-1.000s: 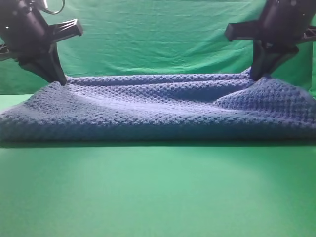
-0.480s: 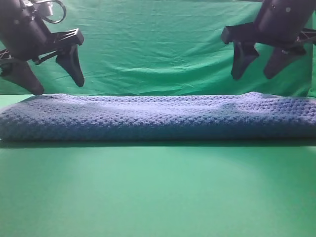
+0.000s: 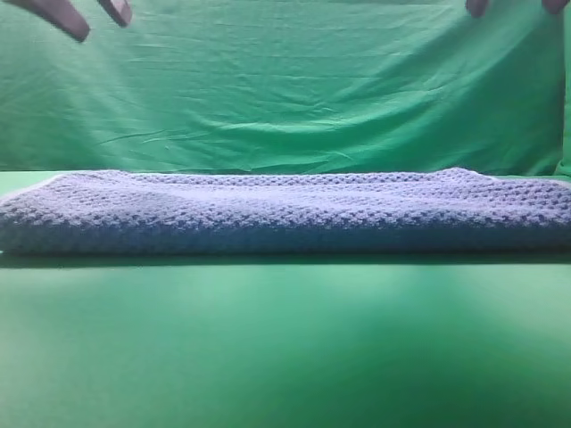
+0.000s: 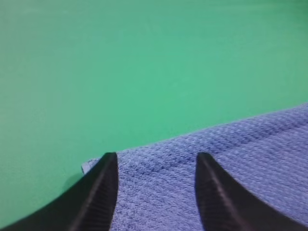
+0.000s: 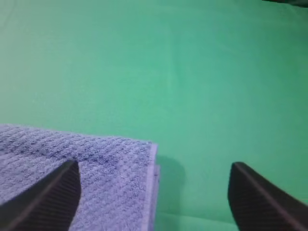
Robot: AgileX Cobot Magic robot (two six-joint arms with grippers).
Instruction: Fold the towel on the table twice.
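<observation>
now, folded blue-grey waffle towel (image 3: 285, 212), flat

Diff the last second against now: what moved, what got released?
Both grippers let go of the towel and rose: left gripper and right gripper show only fingertips at the top edge of the high view, jaws open and empty. The towel's lifted far edge dropped; it lies flat, folded once. The towel's place on the table is unchanged.
</observation>
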